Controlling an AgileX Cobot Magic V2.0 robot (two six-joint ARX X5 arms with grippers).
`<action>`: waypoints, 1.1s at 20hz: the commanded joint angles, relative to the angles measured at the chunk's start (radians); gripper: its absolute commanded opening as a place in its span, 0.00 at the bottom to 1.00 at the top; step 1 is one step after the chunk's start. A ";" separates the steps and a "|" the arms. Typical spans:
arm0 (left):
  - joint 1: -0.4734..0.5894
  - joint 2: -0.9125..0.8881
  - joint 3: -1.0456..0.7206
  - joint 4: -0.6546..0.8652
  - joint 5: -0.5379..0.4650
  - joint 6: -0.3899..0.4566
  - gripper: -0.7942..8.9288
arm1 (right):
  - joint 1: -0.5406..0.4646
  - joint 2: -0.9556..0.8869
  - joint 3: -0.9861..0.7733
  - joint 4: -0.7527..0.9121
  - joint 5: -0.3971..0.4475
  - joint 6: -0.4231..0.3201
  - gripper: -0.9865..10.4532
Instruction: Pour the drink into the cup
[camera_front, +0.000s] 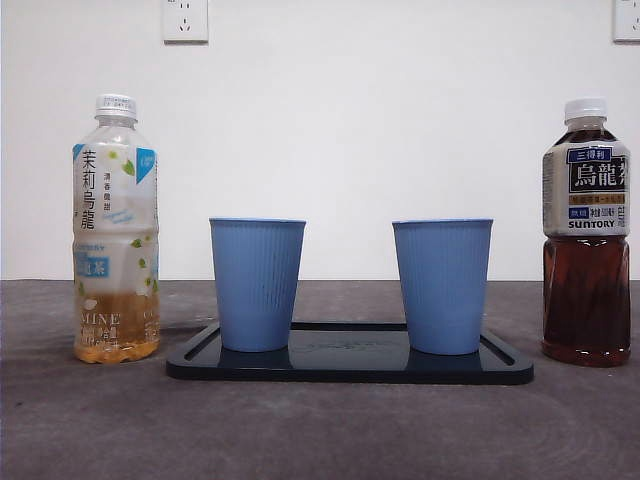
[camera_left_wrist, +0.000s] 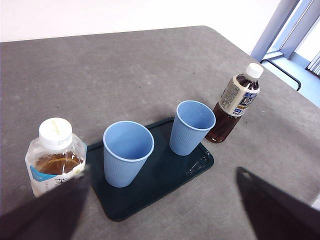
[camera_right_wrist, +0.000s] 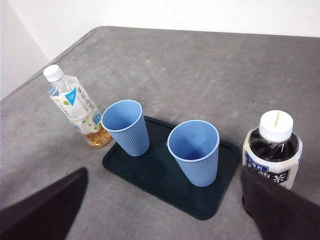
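Even, bright room light, sharp in the front view. The tray (camera_front: 350, 368) shows a soft sheen, and shadows on the surface (camera_front: 320, 430) are faint. In both wrist views the near fingers (camera_left_wrist: 45, 212) are dark and blurred.

You have two cups (camera_front: 257, 284) (camera_front: 442, 286) standing upright side by side on the tray (camera_front: 350, 366). One bottle (camera_front: 115, 230) stands left of the tray, another bottle (camera_front: 586, 235) right of it, both on the table (camera_front: 320, 430).
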 joint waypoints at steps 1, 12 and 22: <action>-0.005 0.006 0.020 0.009 0.005 0.019 0.63 | 0.005 0.004 0.014 0.006 -0.002 0.002 0.55; -0.005 0.032 -0.003 -0.014 0.004 0.019 0.62 | 0.008 0.012 -0.082 0.057 0.085 0.046 0.55; -0.005 -0.001 -0.192 0.104 -0.041 -0.013 0.62 | 0.011 0.005 -0.425 0.491 0.219 0.139 0.55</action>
